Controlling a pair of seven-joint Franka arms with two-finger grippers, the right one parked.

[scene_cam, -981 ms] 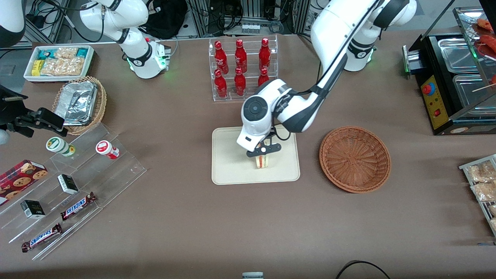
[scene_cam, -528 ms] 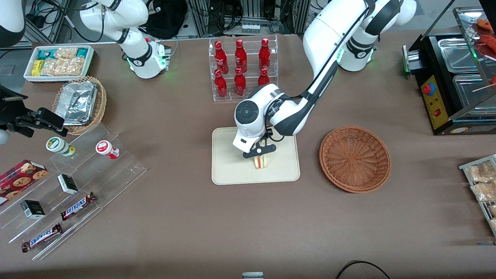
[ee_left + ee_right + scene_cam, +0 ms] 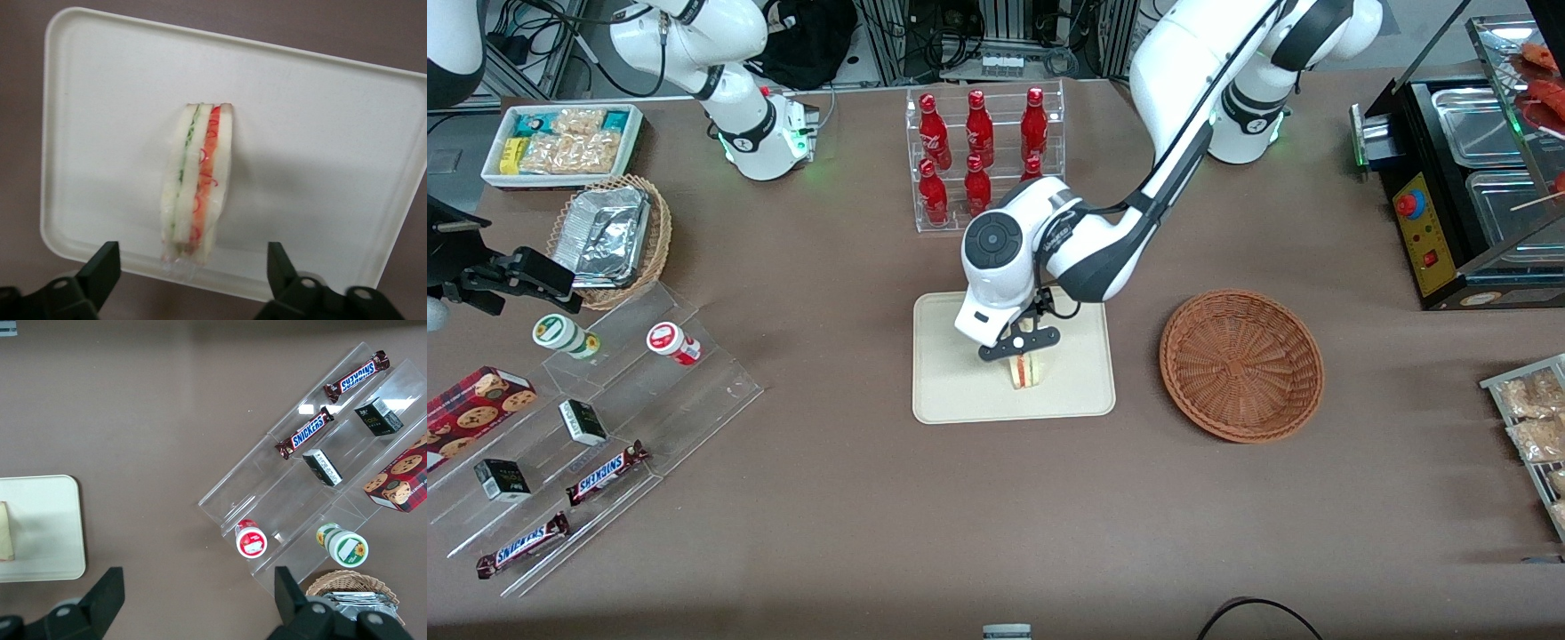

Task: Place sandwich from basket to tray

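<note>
Cream-beige tray (image 3: 960, 391) carries the sandwich (image 3: 1027, 371), which stands on it near its middle; the gripper (image 3: 1021, 345) hangs just above, and the woven basket (image 3: 1240, 364) sits empty toward the working arm's end of the surface.

Seen from the left wrist, the fingers (image 3: 101, 270) are spread, released, straddling the sandwich (image 3: 197, 180), its long axis running straight away between them, over the tray (image 3: 320, 133).
</note>
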